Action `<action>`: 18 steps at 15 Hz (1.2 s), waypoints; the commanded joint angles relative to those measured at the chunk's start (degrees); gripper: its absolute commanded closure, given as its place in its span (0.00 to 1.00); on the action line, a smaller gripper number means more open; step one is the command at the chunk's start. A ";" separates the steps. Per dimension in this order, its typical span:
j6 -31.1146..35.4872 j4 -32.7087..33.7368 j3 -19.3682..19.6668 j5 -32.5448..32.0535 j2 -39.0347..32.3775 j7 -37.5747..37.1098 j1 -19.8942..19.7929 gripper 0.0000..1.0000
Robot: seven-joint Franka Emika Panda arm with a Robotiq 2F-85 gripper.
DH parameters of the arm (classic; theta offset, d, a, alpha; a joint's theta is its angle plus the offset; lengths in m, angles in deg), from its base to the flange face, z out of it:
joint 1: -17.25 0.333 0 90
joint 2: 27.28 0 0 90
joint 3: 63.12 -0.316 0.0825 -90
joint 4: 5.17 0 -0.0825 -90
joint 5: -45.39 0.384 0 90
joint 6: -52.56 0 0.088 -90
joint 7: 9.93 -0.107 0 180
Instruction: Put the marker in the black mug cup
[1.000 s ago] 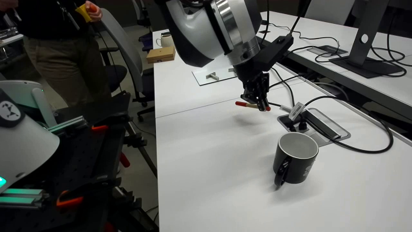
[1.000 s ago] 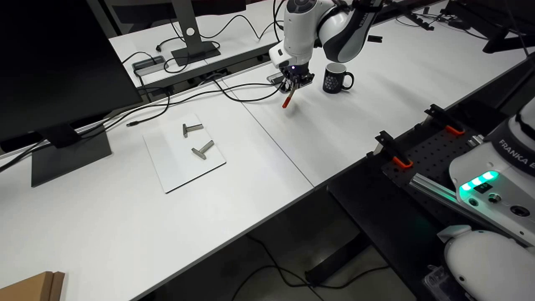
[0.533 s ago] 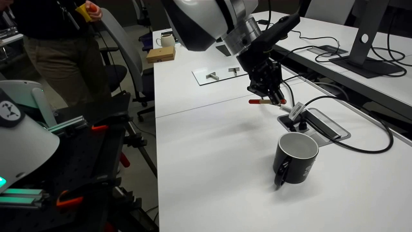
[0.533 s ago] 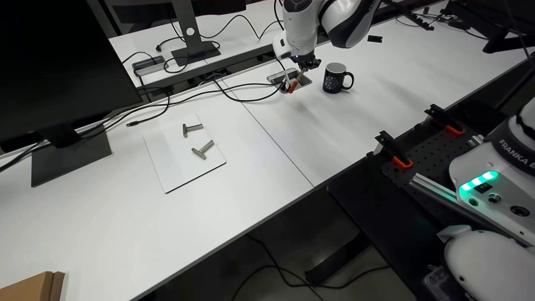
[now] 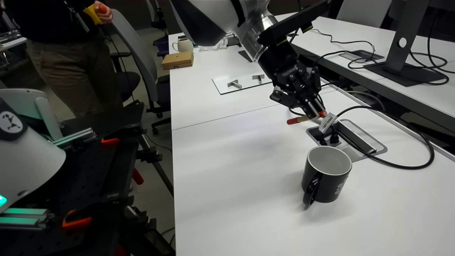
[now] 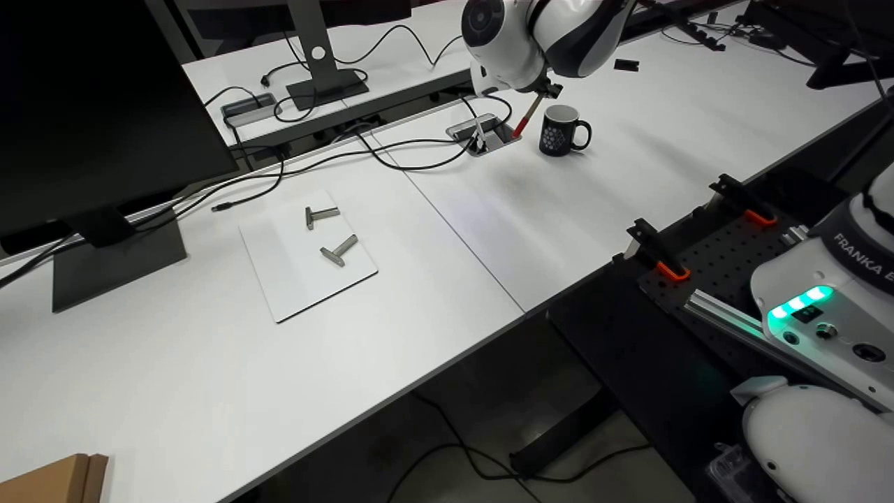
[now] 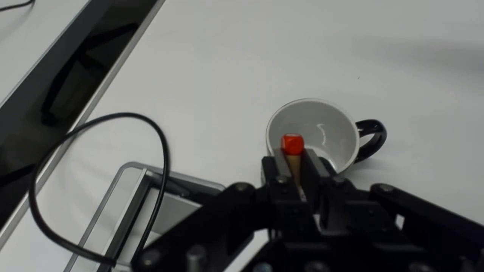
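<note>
The white table (image 5: 227, 177) is stretching beneath the Franka Panda arm (image 6: 583, 42), whose end effector (image 7: 295, 155) is hanging near the glossy black mug (image 5: 325, 186), which is standing upright with its pale interior showing. The red-ended, tan-bodied marker (image 5: 293, 121) is being grasped near one end by the end effector, slanting above the table and outside the mug; in the wrist view, one red tip is showing in front of the mug's mouth.

I see two grey T-shaped pieces (image 6: 342, 249) on a white panel (image 6: 293, 279), and a looped black cable (image 7: 165, 155).
</note>
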 commanded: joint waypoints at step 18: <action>-45.08 2.88 -7.10 8.55 2.01 -1.74 1.84 0.97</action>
